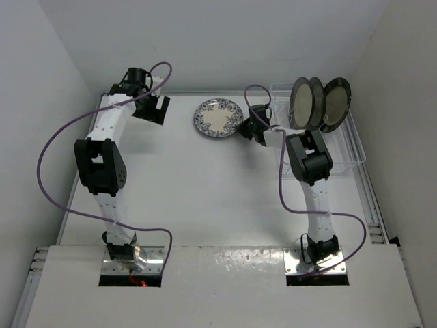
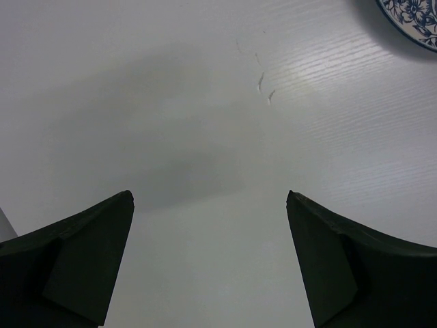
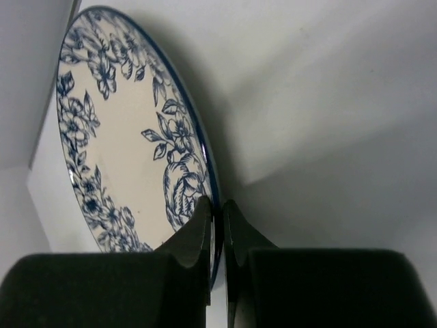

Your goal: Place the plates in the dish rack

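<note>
**Right hand clamped on floral plate rim; three plates in rack**

We take the white wire dish rack (image 1: 352, 147), a rectangular basket at the far right of the white table (image 1: 205, 191), as our reference.

Inside the rack: three round plates stand on edge, close together near its far end. From left they are (image 1: 300, 102), (image 1: 316, 102) and (image 1: 336, 104). All have pale centres and dark rims. We cannot tell the striped rim from the plain ones in the overhead view.

Left of the rack, apart from it: the round white plate with the blue floral pattern (image 1: 217, 117) lies on the table.

Right hand (image 1: 251, 127): between the rack and the floral plate, at the plate's rack-side edge. In the right wrist view the hand (image 3: 217, 205) is clenched, one finger on each face of the floral plate (image 3: 123, 150), pinching its blue rim. We cannot tell whether that edge is off the table.

Left hand (image 1: 156, 109): far left of the rack, beyond the floral plate. In its wrist view the hand (image 2: 209, 198) is released, fingers wide apart over bare table (image 2: 205, 102), touching nothing. A sliver of the floral plate (image 2: 412, 16) shows at the upper right corner.
</note>
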Available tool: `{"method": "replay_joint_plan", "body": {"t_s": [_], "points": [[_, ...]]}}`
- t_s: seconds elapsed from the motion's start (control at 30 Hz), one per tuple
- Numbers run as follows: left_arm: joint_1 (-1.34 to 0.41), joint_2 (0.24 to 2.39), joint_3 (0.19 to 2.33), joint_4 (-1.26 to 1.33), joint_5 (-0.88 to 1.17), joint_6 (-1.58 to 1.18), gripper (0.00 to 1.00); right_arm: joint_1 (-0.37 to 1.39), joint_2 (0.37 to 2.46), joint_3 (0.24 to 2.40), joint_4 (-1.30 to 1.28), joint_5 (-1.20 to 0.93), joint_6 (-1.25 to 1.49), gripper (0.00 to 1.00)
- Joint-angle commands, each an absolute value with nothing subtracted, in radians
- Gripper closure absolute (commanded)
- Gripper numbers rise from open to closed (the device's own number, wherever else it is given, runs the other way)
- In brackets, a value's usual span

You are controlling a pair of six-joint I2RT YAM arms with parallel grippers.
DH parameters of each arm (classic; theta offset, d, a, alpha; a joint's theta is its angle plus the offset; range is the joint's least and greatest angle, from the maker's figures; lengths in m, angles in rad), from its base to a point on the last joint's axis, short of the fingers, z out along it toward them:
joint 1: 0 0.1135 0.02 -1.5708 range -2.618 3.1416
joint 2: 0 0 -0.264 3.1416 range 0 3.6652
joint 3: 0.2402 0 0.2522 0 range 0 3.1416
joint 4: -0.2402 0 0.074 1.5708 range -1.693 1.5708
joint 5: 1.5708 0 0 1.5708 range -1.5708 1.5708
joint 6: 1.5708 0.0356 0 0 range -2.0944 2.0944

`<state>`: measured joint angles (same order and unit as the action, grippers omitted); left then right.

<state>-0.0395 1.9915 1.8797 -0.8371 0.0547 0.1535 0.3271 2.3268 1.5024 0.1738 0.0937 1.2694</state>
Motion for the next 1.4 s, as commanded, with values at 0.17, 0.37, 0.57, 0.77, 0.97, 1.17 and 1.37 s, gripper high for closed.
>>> {"method": "replay_joint_plan", "body": {"t_s": [0.17, 0.37, 0.57, 0.77, 0.97, 1.17, 1.37], "points": [[-0.034, 1.942, 1.899, -0.828, 0.057, 0.160, 0.01, 0.299, 2.037, 1.381, 0.300, 0.088, 0.807, 1.00], [-0.034, 1.951, 1.910, -0.828, 0.057, 0.160, 0.01, 0.278, 1.947, 1.397, 0.311, 0.031, 0.638, 1.00], [-0.034, 1.951, 1.910, -0.828, 0.057, 0.160, 0.01, 0.278, 1.888, 1.405, 0.311, 0.021, 0.533, 1.00], [-0.034, 1.951, 1.910, -0.828, 0.066, 0.160, 0.01, 0.275, 1.784, 1.427, 0.305, 0.048, 0.440, 1.00], [-0.034, 1.951, 1.919, -0.828, 0.075, 0.160, 0.01, 0.235, 1.700, 1.424, 0.318, 0.083, 0.419, 1.00], [-0.034, 1.951, 1.919, -0.837, 0.075, 0.160, 0.01, 0.197, 1.600, 1.396, 0.351, 0.213, 0.359, 1.00], [-0.034, 1.951, 1.919, -0.838, 0.086, 0.160, 0.01, 0.127, 1.516, 1.376, 0.377, 0.327, 0.279, 1.00]]}}
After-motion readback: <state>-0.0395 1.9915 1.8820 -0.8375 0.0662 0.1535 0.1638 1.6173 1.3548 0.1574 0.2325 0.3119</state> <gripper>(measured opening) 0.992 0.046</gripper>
